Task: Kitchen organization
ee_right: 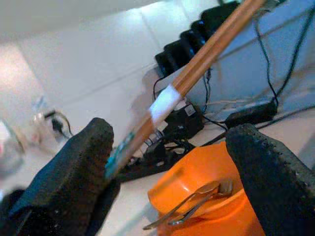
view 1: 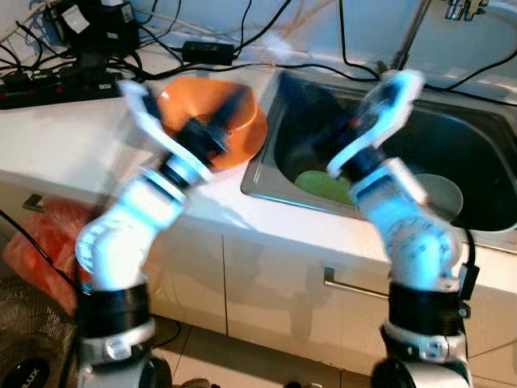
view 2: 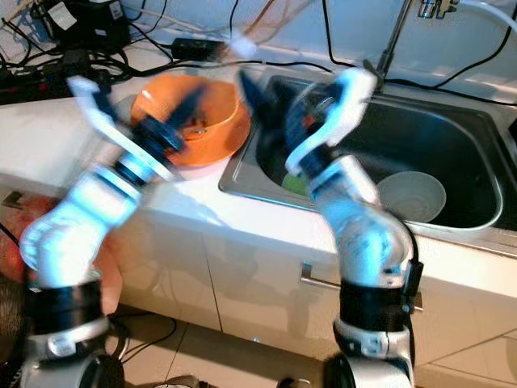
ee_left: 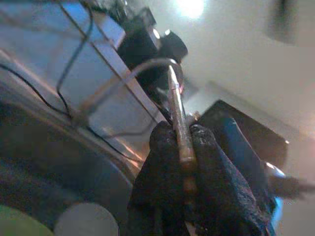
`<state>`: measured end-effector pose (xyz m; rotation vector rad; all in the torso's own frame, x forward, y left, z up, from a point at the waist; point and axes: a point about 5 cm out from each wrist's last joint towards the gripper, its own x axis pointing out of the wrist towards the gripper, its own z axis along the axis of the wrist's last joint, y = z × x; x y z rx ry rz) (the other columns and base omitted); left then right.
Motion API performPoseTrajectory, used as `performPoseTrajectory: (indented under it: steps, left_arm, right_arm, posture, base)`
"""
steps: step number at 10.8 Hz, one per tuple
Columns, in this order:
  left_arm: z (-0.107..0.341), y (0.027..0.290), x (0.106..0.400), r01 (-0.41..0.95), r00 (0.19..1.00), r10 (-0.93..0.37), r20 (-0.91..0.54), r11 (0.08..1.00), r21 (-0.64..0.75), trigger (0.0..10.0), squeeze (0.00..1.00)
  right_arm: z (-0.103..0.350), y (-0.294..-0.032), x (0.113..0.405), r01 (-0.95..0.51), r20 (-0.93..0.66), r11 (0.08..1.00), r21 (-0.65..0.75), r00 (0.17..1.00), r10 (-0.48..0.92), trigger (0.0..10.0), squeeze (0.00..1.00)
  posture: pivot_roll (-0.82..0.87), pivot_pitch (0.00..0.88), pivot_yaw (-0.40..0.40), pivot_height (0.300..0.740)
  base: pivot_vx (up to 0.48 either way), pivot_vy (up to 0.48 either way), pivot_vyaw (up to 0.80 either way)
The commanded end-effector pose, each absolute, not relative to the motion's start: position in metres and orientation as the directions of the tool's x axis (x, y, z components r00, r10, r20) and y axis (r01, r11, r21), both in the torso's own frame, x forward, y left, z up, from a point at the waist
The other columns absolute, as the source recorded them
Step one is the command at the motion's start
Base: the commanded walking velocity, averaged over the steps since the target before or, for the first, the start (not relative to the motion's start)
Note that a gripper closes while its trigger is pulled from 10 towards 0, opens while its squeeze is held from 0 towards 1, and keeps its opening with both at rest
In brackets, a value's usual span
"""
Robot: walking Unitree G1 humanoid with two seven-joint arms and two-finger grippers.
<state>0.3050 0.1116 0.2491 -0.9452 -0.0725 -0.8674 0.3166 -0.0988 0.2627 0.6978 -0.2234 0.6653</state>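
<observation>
My left gripper [ee_left: 182, 132] is shut on a pair of thin wooden chopsticks [ee_left: 178, 105], raised over the orange bowl [view 1: 250, 133] on the white counter. The chopsticks [ee_right: 197, 64] slant up between the spread fingers of my right gripper [ee_right: 170, 132], which is open and touches nothing. That gripper [view 2: 262, 101] hangs over the sink's left edge, pointing toward the bowl. A metal spoon and fork [ee_right: 197, 196] lie inside the orange bowl [ee_right: 206, 177]. Both arms are blurred in the eye views.
The steel sink [view 1: 477, 162] holds a green plate [view 1: 323, 186] and a white bowl [view 1: 440, 194]. Black power strips and cables [view 1: 48, 85] crowd the counter's back left. The faucet [view 1: 464, 8] stands behind the sink. An orange bag [view 1: 40, 242] hangs against the cabinet front.
</observation>
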Motion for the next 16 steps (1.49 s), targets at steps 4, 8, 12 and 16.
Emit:
performPoseTrajectory:
  steps: [4,8,12,16]
  left_arm:
    - [0.232,0.103,0.294,0.644,0.622,-0.675,0.398,0.151,-0.750,0.0,0.00]
    - [0.214,0.116,0.279,0.622,0.608,-0.716,0.345,0.159,-0.767,0.0,0.00]
    - [0.213,0.113,0.274,0.627,0.580,-0.732,0.357,0.122,-0.769,0.0,0.00]
    - [0.214,0.108,0.271,0.638,0.549,-0.751,0.365,0.095,-0.764,0.0,0.00]
  right_arm:
    - [0.269,-0.106,0.317,-0.619,0.393,0.512,0.596,0.780,0.486,10.0,0.00]
    - [0.272,-0.119,0.325,-0.571,0.380,0.556,0.603,0.819,0.430,0.0,0.00]
    - [0.268,-0.124,0.331,-0.533,0.356,0.554,0.639,0.844,0.401,0.0,0.00]
    - [0.254,-0.111,0.329,-0.539,0.323,0.511,0.669,0.831,0.453,0.0,0.00]
  posture:
    - [0.12,0.053,-0.028,0.740]
    - [0.12,0.054,-0.032,0.740]
    - [0.12,0.058,-0.037,0.740]
    - [0.13,0.058,-0.033,0.740]
  base:
    - [0.000,0.000,0.00]
    - [0.000,0.000,0.00]
    - [0.000,0.000,0.00]
    - [0.000,0.000,0.00]
